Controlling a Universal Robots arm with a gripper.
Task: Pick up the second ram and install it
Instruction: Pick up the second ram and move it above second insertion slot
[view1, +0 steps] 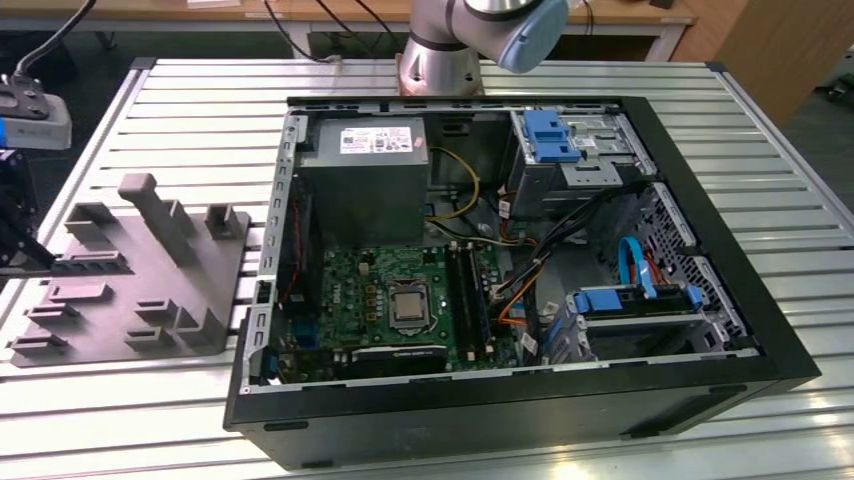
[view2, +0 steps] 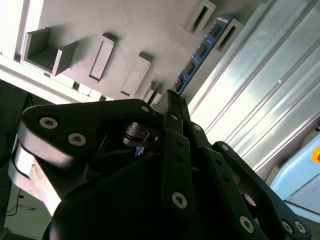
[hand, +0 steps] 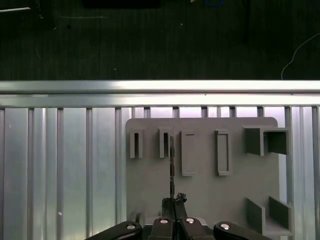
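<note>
The second ram (view2: 200, 52) is a long thin stick with small chips, and my gripper (view2: 170, 95) is shut on one end of it. In the first wrist view the ram (hand: 171, 165) shows edge-on as a thin dark line running out from the gripper (hand: 172, 202) over the grey plastic fixture (hand: 200, 200). Its far end lies beside two slotted posts (hand: 164, 143); I cannot tell whether it still touches the fixture. In the exterior view the gripper (view1: 14, 215) is at the far left edge, beside the fixture (view1: 134, 270).
An open computer case (view1: 747, 330) lies on the slatted metal table (view1: 160, 420) at the exterior view's right of the fixture. Inside are the green motherboard (view1: 387, 300) with black slots (view1: 467, 290), a power supply (view1: 363, 185) and cables. The arm's base (view1: 441, 60) stands behind the case.
</note>
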